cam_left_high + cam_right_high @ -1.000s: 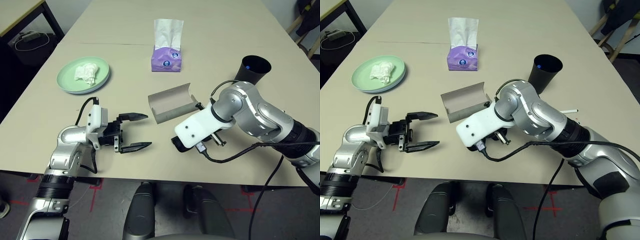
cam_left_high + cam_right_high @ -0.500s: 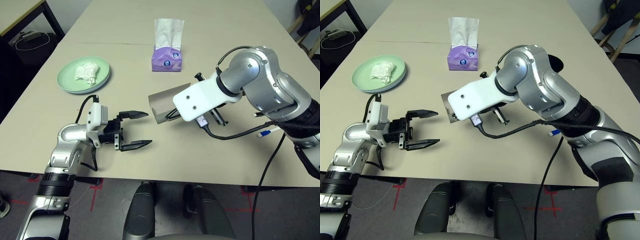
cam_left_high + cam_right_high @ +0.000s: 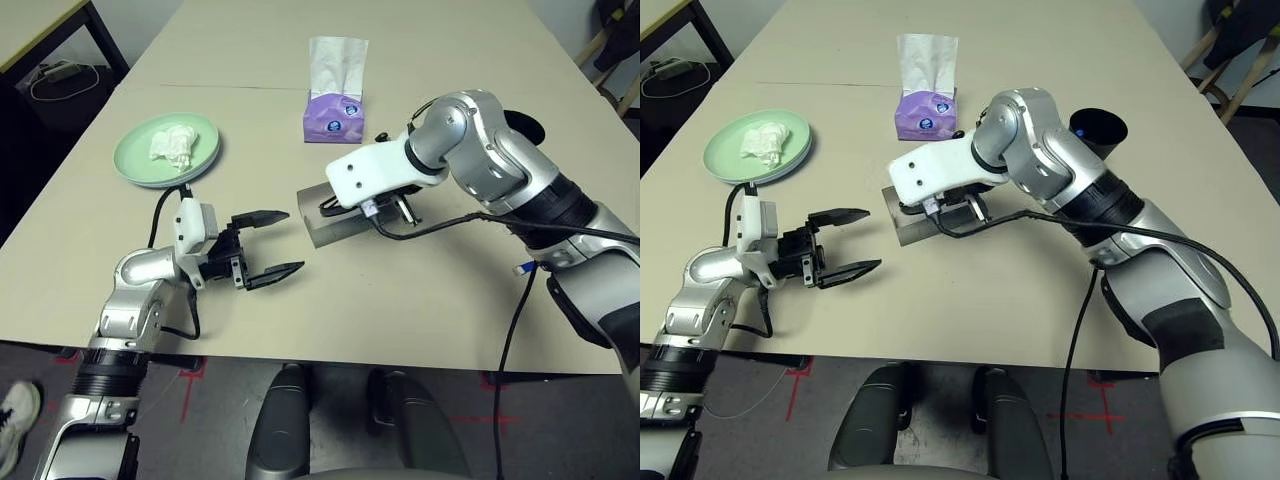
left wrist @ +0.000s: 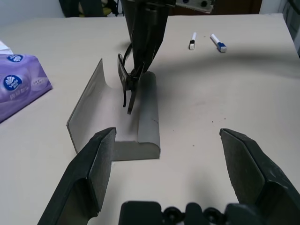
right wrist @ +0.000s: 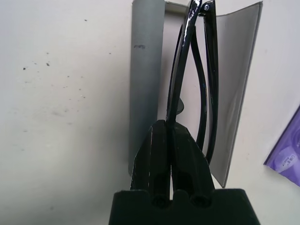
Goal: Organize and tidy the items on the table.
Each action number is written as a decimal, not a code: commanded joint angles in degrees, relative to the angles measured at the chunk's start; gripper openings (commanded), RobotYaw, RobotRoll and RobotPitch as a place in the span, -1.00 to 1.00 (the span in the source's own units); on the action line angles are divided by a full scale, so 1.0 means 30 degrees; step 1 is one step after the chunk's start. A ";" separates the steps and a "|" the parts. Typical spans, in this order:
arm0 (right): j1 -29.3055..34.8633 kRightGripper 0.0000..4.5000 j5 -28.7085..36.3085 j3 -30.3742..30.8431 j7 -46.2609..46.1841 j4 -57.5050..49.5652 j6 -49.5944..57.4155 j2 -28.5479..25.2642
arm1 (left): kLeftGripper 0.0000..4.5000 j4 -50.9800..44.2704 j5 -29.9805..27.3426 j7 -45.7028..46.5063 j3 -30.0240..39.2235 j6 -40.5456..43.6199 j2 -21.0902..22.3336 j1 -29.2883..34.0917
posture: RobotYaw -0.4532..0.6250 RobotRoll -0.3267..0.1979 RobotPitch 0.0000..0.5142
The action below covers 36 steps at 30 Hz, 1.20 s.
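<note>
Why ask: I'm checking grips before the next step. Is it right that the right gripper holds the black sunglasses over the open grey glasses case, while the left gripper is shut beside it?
Not quite. The left gripper is open, its fingers spread wide and empty, as the left wrist view shows. The rest holds: the right gripper is shut on the black sunglasses over the open grey glasses case.

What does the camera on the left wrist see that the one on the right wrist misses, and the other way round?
Left wrist view alone: the left end effector, open, and the white-and-blue pen with a small white piece beside it. Right wrist view alone: the close view from above of the right end effector, shut on the black sunglasses over the open grey glasses case. Both share the right end effector, the sunglasses, the case, the purple tissue box and the beige table.
</note>
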 commanded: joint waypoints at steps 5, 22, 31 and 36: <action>-0.0304 -0.99 -0.0390 0.0233 -0.0090 0.0906 -0.0722 0.0605 | 1.00 -0.1174 0.0145 0.0487 0.0003 0.0310 0.0159 0.0616 | 0.40 0.25 -0.26; 0.0713 -0.99 -0.0827 0.0495 0.0418 0.0947 -0.0320 0.0835 | 1.00 -0.2054 0.0018 0.1071 -0.0023 0.0627 0.0127 0.1116 | 0.43 0.25 -0.22; 0.0927 -0.99 -0.0951 0.0378 0.0542 0.0879 0.0163 0.0591 | 1.00 -0.1929 0.0004 0.0927 -0.0010 0.0756 0.0177 0.0942 | 0.41 0.25 -0.22; 0.0923 -0.99 -0.0992 0.0466 0.0639 0.0997 0.0019 0.0495 | 1.00 -0.1794 0.0047 0.0893 -0.0030 0.0710 0.0159 0.0816 | 0.41 0.25 -0.23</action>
